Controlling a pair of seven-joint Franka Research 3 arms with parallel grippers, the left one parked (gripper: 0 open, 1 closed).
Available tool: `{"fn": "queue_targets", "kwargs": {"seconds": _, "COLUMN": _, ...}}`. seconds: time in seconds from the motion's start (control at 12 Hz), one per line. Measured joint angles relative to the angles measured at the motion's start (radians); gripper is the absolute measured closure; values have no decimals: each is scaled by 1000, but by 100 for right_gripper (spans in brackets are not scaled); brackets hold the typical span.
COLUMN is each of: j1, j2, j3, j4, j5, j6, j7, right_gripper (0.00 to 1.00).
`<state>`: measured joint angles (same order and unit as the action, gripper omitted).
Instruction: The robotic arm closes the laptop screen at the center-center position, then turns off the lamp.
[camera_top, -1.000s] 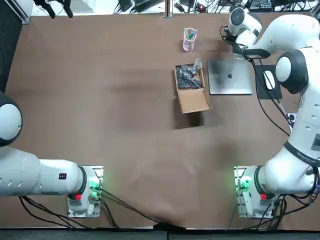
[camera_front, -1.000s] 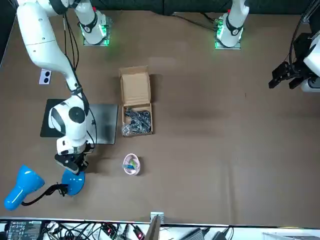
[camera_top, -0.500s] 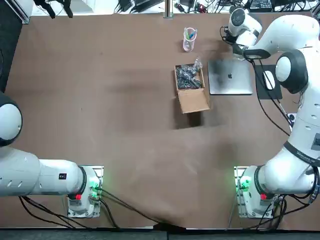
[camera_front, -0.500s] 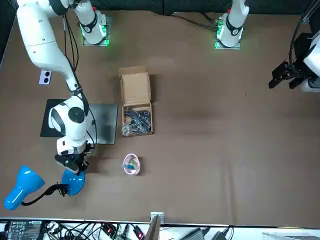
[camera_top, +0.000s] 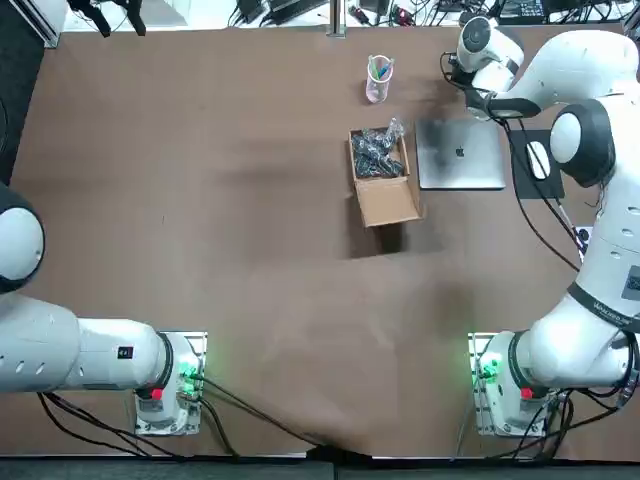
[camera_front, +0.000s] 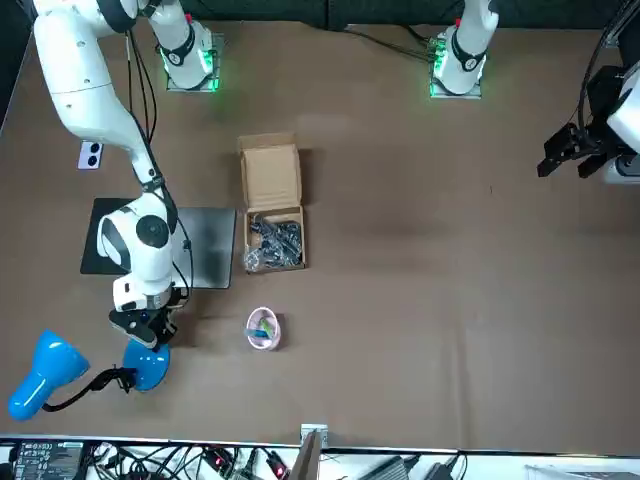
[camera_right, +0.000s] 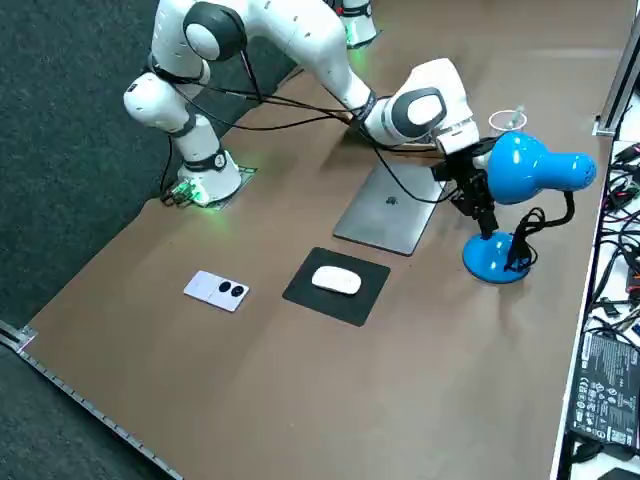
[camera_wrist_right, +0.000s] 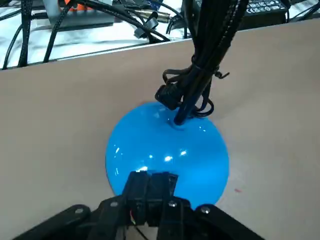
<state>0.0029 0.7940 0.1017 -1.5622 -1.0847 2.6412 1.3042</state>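
On the bench (camera_top: 200, 200) at upper right of the top view, laptop (camera_top: 460, 155) folded flat, so likely done with. At lower left of the front view, blue lamp (camera_front: 50, 372); right gripper (camera_front: 148, 328) low over its base, fingers (camera_wrist_right: 137, 186) pressed together, probably for poking a switch

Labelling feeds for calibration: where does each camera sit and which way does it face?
Top: overhead, looking down; right arm base bottom right, laptop upper right.
Front: across the table, facing the robot; right gripper at the lamp base.
Right side: raised at robot's right, looking diagonally; shows right arm, mouse.
Right wrist: on the wrist, looking past shut fingers at lamp base.
Front and right side share the whole lamp.
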Motion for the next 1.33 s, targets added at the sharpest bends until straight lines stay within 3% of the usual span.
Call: {"fn": "queue_targets", "kwargs": {"seconds": 1.33, "j1": -1, "j2": 6, "j3": -12, "j4": 8, "j5": -2, "j6": 31, "j7": 5, "right_gripper": 98}}
